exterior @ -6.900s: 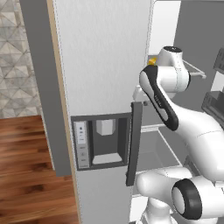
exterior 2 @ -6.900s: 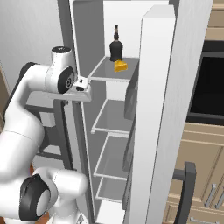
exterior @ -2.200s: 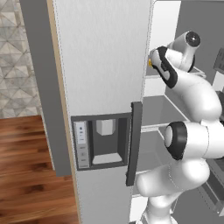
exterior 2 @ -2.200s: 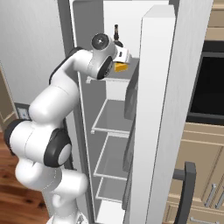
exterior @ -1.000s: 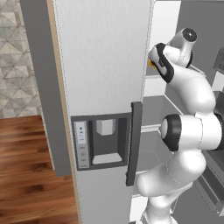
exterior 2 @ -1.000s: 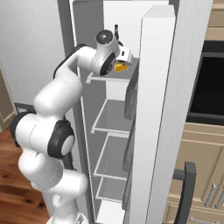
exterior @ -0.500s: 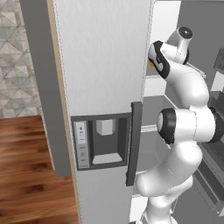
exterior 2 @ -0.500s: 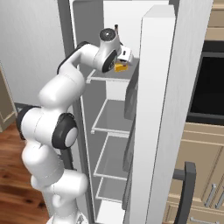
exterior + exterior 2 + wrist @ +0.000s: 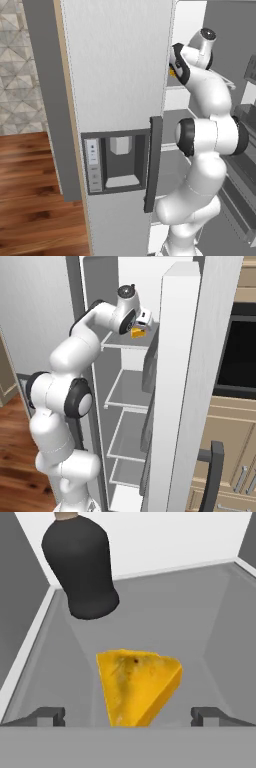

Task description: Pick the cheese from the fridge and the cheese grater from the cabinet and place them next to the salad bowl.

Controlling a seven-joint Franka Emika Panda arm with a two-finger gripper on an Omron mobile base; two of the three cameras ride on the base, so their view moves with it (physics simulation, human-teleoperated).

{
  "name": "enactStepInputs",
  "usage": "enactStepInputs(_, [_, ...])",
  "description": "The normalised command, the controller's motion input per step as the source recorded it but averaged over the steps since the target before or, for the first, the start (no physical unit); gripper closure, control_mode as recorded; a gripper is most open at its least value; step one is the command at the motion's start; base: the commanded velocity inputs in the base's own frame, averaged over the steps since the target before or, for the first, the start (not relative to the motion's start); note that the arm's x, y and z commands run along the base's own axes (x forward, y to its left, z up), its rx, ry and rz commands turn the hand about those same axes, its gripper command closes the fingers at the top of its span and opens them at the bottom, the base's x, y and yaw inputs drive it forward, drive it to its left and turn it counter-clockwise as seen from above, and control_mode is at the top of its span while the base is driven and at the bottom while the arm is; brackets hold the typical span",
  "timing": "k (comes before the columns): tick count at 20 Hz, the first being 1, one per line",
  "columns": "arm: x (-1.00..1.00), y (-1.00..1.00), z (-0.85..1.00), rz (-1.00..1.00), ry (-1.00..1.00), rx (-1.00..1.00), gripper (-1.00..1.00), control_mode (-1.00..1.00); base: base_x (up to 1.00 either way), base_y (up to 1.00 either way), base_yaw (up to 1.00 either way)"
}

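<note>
Inside the open fridge (image 9: 185, 381), the top shelf (image 9: 210, 612) carries a dark bottle (image 9: 80, 564) at 11 o'clock and the cheese (image 9: 137, 684) at centre, just ahead of the gripper (image 9: 129, 716). The jaws stand wide open, holding nothing, one on each side of the wedge. I would ease straight forward, keeping clear of the bottle, then close across the wedge's flat sides.

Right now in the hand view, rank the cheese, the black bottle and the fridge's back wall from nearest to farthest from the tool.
1. The cheese: on the shelf, just ahead of the open tool, centred between its tips.
2. The black bottle: farther back on the shelf, toward the view's left.
3. The fridge's back wall: white, behind the bottle.
</note>
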Motion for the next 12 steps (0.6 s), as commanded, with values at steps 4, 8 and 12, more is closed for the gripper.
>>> enactStepInputs(4, [0.12, 0.00, -0.07, 0.00, 0.06, 0.02, -1.00, -1.00, 0.00, 0.00, 0.00])
enactStepInputs(8, [0.06, 0.00, -0.14, 0.00, 0.06, 0.03, -1.00, -1.00, 0.00, 0.00, 0.00])
enactStepInputs(12, [0.05, 0.00, -0.14, 0.00, 0.04, 0.03, -1.00, -1.00, 0.00, 0.00, 0.00])
